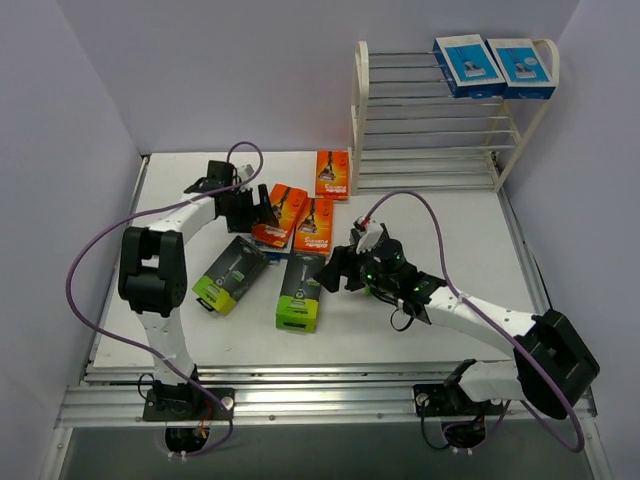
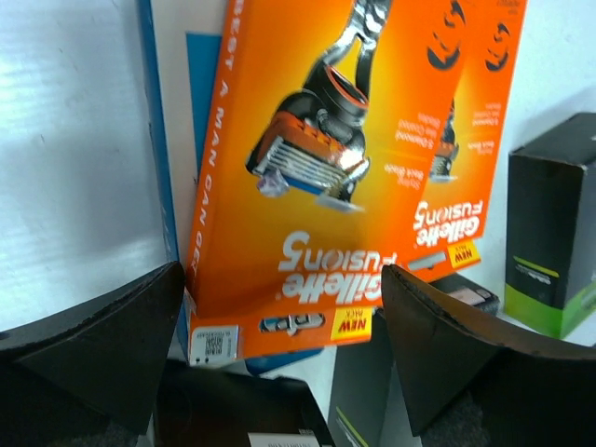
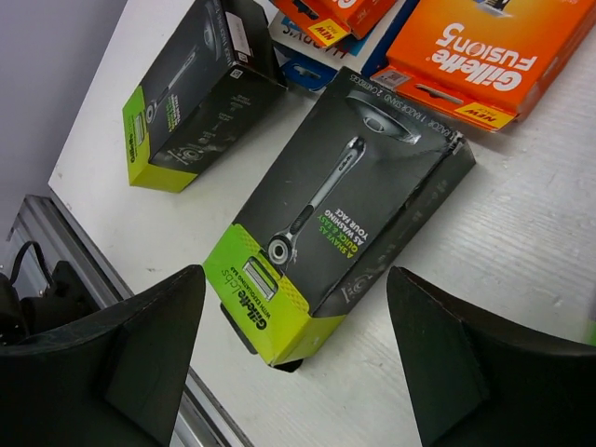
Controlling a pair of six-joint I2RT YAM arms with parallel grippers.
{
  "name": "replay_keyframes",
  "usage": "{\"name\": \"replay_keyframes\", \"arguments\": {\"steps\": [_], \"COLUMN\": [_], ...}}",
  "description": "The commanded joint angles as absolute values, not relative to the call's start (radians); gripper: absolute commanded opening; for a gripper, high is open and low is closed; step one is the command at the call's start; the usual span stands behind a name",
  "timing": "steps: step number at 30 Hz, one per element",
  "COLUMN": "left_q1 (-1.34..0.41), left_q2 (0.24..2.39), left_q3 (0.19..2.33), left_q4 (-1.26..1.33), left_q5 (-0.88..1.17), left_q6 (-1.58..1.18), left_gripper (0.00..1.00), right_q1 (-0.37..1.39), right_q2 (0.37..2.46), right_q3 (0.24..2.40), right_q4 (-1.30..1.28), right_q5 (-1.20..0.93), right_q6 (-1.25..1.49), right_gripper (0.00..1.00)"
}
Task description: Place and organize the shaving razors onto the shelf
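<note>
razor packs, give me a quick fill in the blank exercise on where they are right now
1. The shelf holds ___ blue packs, both on its top tier.
2. The open left gripper faces a pack whose colour is ___.
3. The open right gripper faces a black pack with a ___ end.
Missing words: two; orange; green.

A blue-and-white pack (image 2: pixel 198 102) is mostly hidden under an orange pack (image 2: pixel 317 168), whose top is cut off at 12 o'clock.
</note>
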State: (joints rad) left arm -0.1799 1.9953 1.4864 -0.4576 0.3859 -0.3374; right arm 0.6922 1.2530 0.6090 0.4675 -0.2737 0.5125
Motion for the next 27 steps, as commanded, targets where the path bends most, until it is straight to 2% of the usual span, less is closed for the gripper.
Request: {"name": "replay_keyframes", "arguments": {"steps": [1,9,12,13,19,27], "left_q1": [-0.187,-0.164,-0.144,-0.132,-0.109,-0.095], "left_q2": [1.901,1.799,1.744,1.714,1.628,1.582], "left_q3": [1.453,1.422,1.41,1.404,1.339,1.356], "left_q4": [-0.488,-0.509,-0.503,-0.499,-0.453,-0.462], "left_q5": [0.434,0.284,0.223,0.206,0.117,0.094], "left_q6": [-0.339,-0.324,-0.344,-0.347,-0.36,-0.362], "left_gripper": [0.96,0.95,0.95,0.95,0.95,0.95], "right_q1": [0.721,0.828,0.848,0.85,0.864,0.908], "right_q2": [1.299,1.486,1.561,1.59,1.678,1.842], "right_q3": [0.663,0.839,0.917,0.943,0.994,1.189], "right_q4": [0.571,0.575,0.56,0.56,0.549,0.456], "right_q5": [-0.209,-0.118,-0.078,-0.046,0.136,0.12], "right_q6": [0.598,0.629,0.676,0.724,0.876,0.874], "right_gripper": [0.74,0.66,0.58,0.52,0.37,0.31]}}
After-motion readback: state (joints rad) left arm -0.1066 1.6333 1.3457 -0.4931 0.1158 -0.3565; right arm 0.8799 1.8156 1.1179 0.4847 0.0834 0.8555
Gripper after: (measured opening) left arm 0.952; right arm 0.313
